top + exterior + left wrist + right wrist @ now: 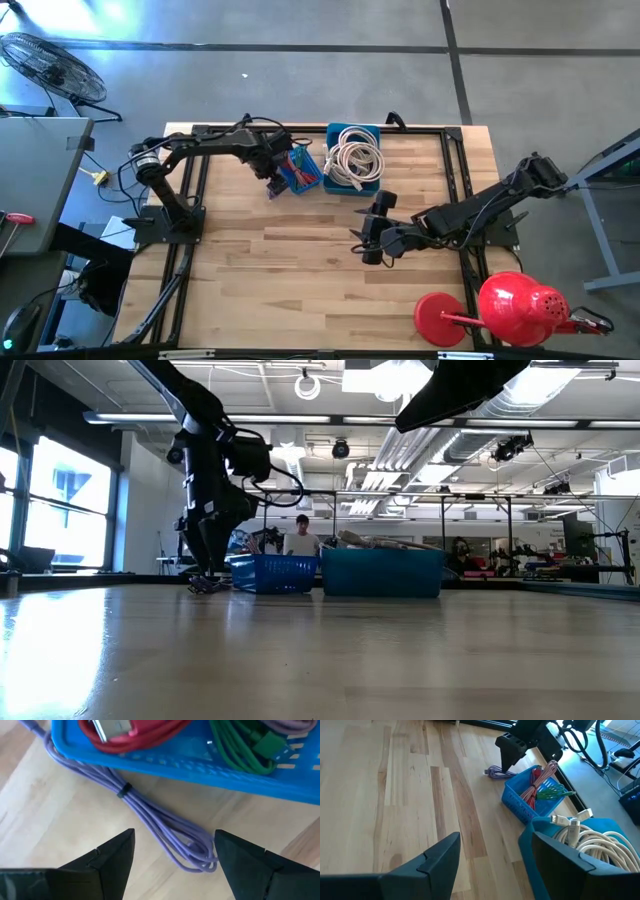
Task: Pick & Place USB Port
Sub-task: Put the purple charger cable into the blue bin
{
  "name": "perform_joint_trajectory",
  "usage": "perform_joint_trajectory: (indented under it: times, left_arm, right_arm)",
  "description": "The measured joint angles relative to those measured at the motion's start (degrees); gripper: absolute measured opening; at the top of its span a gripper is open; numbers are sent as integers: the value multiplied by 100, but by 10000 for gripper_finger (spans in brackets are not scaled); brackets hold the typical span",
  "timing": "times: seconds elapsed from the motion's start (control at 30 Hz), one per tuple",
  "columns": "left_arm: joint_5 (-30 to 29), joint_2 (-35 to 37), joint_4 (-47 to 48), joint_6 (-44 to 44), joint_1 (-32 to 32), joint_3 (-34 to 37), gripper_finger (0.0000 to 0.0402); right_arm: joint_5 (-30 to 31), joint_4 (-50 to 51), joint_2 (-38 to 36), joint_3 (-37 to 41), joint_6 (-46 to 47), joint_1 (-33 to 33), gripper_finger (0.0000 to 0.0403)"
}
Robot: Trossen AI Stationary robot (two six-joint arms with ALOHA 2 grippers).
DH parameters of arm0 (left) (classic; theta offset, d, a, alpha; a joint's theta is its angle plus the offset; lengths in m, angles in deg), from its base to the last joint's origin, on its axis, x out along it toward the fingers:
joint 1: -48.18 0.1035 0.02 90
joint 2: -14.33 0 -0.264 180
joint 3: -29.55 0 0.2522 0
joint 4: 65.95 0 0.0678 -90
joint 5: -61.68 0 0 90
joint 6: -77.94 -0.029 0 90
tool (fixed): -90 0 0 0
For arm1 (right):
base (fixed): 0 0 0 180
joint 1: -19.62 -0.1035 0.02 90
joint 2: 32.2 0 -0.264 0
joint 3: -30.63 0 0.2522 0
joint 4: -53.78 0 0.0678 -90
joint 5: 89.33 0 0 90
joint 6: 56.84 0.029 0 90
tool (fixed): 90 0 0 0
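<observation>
Evidently in the reach step, the left end effector [172, 852] hangs spread wide over the purple USB cable [165, 832] lying on the worktop [300, 270] against the small blue basket [210, 765], needing descent and closure, while the right end effector [362, 242] waits released mid-worktop.

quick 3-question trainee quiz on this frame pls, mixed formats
1. True or false: the purple cable lies coiled inside the small blue basket.
2. Which bin holds the white cables? A) small blue basket B) teal bin C) neither
3. Fill in: the left gripper hovers over the purple cable with its fingers ____.

Key:
1. False. Its bundled end lies on the wooden table beside the basket.
2. B.
3. Open. The right gripper is open too, waiting over mid-table.
</observation>
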Motion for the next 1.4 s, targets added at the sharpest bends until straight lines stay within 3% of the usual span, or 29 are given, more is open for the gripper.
perform_joint_trajectory:
  times: [0.4, 0.73, 1.23, 1.4]
  left_arm:
    - [7, -4, -76, 120, 2, 243, 269]
    - [140, -4, -933, -18, -9, 613, 269]
    - [-180, 11, -1019, 128, -29, 857, 268]
    - [-193, 11, -1098, 125, -31, 863, 247]
  right_arm:
    - [-24, 0, 0, 0, 2, 0, 236]
    - [-42, 0, 0, 0, 2, -2, 236]
    - [-37, 4, 0, 0, 0, -2, 236]
    - [-39, 15, 0, 0, 0, 0, 236]
